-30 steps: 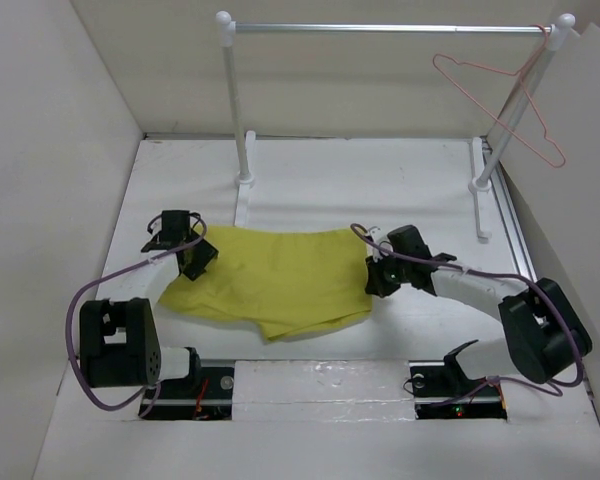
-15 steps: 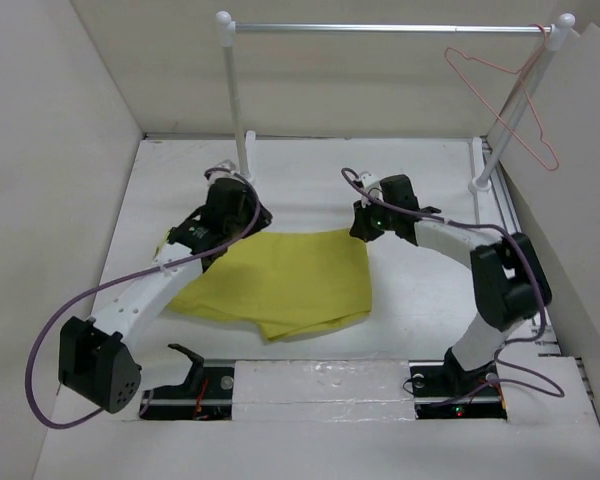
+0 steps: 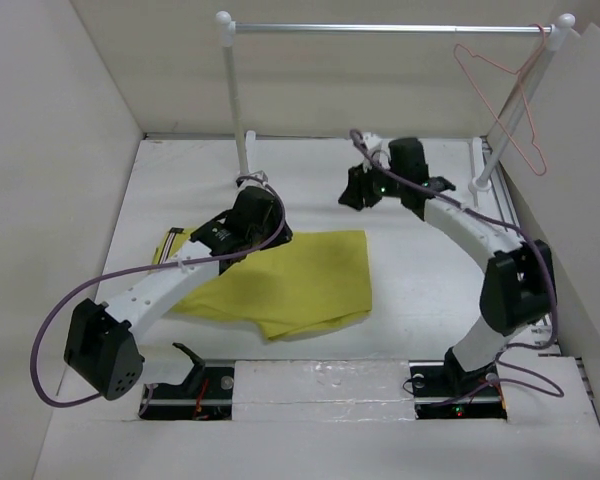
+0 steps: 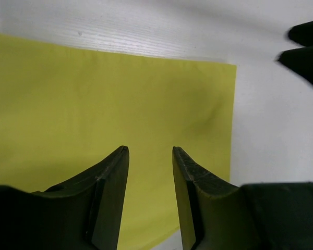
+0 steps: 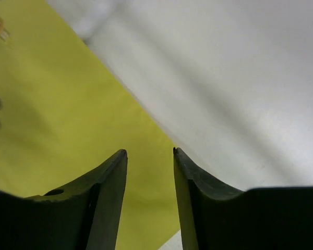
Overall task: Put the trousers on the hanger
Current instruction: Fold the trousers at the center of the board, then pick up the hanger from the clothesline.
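Note:
The yellow trousers lie folded flat on the white table; in the left wrist view the trousers fill the space under my fingers. My left gripper hovers over their far left part, and the left gripper is open with nothing between its fingers. My right gripper hangs above the table just beyond their far right corner, and the right gripper is open and empty, with the trousers below and to its left. The pink hanger hangs from the rail's right end.
A stand with white posts and a silver rail spans the back of the table. Pale walls close in the left, back and right sides. The right gripper's dark fingers show at the left wrist view's upper right.
My right gripper has opened, let go of the trousers' far right corner and drawn back and up. The left gripper has moved right over the cloth. The hanger has swung.

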Controlling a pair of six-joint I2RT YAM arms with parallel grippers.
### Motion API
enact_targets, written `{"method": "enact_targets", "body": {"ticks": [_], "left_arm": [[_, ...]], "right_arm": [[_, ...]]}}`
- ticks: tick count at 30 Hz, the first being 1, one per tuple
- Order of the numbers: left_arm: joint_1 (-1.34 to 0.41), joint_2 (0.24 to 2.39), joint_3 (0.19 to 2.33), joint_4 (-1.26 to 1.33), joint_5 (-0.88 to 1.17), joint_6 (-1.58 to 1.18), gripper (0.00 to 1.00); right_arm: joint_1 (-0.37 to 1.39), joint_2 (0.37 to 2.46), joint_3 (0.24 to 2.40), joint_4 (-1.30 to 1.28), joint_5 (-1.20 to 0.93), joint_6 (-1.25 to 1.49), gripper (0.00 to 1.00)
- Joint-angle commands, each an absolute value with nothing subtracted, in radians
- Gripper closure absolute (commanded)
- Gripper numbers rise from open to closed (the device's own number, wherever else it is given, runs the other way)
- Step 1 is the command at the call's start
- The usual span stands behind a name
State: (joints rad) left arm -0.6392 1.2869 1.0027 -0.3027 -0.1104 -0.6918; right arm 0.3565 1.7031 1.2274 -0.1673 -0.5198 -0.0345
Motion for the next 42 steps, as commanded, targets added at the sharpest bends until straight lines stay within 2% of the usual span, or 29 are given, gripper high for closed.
{"method": "enact_targets", "body": {"ticks": [1, 2, 3, 4, 7, 10, 11, 12, 13, 14, 16, 23, 30, 34, 39, 42], "left_arm": [[-0.637, 1.259, 1.086, -0.298, -0.103, -0.635, 0.65], [-0.637, 1.262, 1.097, -0.295, -0.082, -0.634, 0.64], [-0.637, 1.273, 1.100, -0.290, -0.071, -0.627, 0.64], [-0.637, 1.279, 1.103, -0.281, -0.049, -0.626, 0.64], [-0.637, 1.289, 1.108, -0.253, -0.019, -0.617, 0.64], [-0.637, 1.292, 1.108, -0.236, -0.012, -0.600, 0.64], [-0.637, 1.296, 1.111, -0.233, -0.011, -0.592, 0.64], [-0.637, 1.299, 1.111, -0.233, -0.009, -0.589, 0.64], [-0.637, 1.301, 1.112, -0.236, -0.005, -0.578, 0.64], [-0.637, 1.308, 1.114, -0.238, -0.005, -0.577, 0.63], [-0.637, 1.312, 1.111, -0.232, 0.029, -0.568, 0.62], [-0.637, 1.339, 1.109, -0.233, 0.063, -0.549, 0.61], [-0.637, 1.342, 1.092, -0.235, 0.072, -0.538, 0.60], [-0.637, 1.345, 1.086, -0.229, 0.080, -0.545, 0.61], [-0.637, 1.354, 1.085, -0.221, 0.086, -0.551, 0.61], [-0.637, 1.358, 1.083, -0.218, 0.084, -0.554, 0.61]], "right_arm": [[0.335, 1.531, 1.501, -0.303, -0.584, -0.155, 0.53], [0.315, 1.513, 1.553, -0.340, -0.580, -0.173, 0.61], [0.263, 1.488, 1.657, -0.371, -0.575, -0.193, 0.74], [0.233, 1.474, 1.711, -0.429, -0.540, -0.222, 0.97], [0.093, 1.440, 1.880, -0.533, -0.409, -0.267, 1.00], [-0.096, 1.434, 1.965, -0.583, -0.394, -0.270, 1.00], [-0.145, 1.437, 1.980, -0.600, -0.400, -0.270, 0.95], [-0.190, 1.440, 1.991, -0.613, -0.414, -0.268, 0.80], [-0.231, 1.448, 1.997, -0.635, -0.432, -0.270, 0.50], [-0.295, 1.454, 2.002, -0.652, -0.434, -0.275, 0.40], [-0.340, 1.468, 2.011, -0.719, -0.437, -0.313, 0.28], [-0.428, 1.488, 1.918, -0.724, -0.460, -0.347, 0.25], [-0.468, 1.610, 1.908, -0.729, -0.561, -0.388, 0.26], [-0.459, 1.629, 1.878, -0.680, -0.598, -0.387, 0.34], [-0.437, 1.641, 1.835, -0.614, -0.586, -0.367, 0.39], [-0.410, 1.644, 1.815, -0.586, -0.577, -0.362, 0.52]]}}
